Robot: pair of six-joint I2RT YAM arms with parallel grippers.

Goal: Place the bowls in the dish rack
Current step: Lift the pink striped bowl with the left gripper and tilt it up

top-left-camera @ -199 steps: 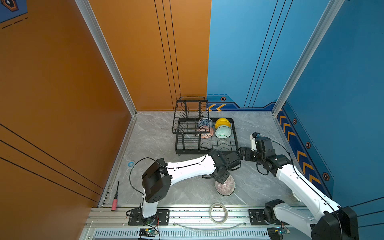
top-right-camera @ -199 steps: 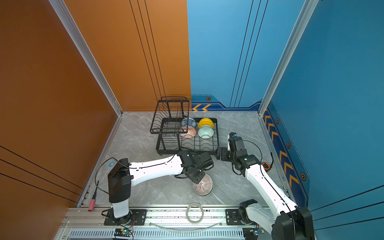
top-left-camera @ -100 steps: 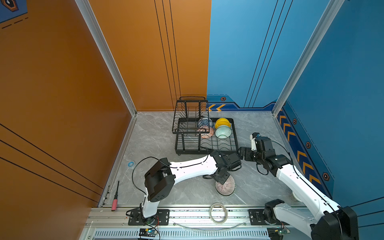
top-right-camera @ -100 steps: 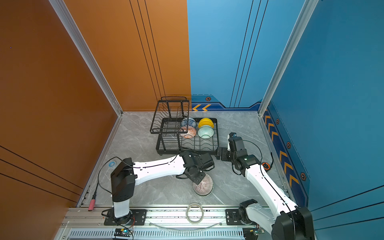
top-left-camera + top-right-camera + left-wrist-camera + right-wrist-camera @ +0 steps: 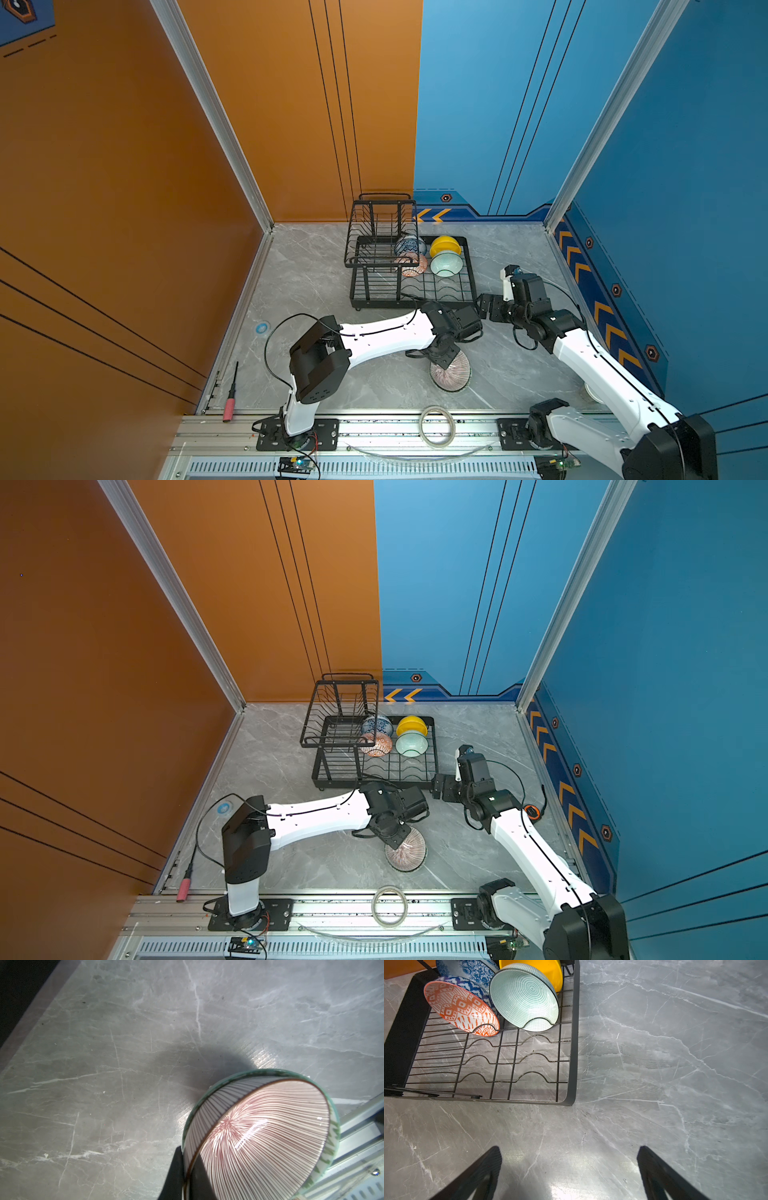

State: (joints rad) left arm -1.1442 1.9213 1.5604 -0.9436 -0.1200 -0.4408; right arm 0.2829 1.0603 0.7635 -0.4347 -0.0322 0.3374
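Toward the back of the dish rack [image 5: 469,270], on its base tray beside the raised basket tier, four bowls stand on edge in two pairs. The blue floral bowl [image 5: 409,245] and the yellow bowl [image 5: 444,245] are rearmost. The orange diamond bowl [image 5: 460,1007] and the pale green ringed bowl [image 5: 525,997] lean against them from the front.

Well in front of the rack's front edge, the pinkish striped bowl [image 5: 451,372] rests over the gray marble surface [image 5: 311,270]. It is nested in the green-white patterned bowl [image 5: 332,1132], whose rim shows around it in the left wrist view. The left fingers [image 5: 173,1176] are clenched on the striped bowl's rim, one inside the bowl and one outside. Whether the green-white bowl's wall is pinched along with it cannot be told.

Just off the rack's front right corner, as both top views show it, the right fingers [image 5: 481,1172] hang spread wide above bare surface, grasping nothing. A tape ring [image 5: 435,426] lies farther forward of the rack, on the metal rail past the striped bowl.
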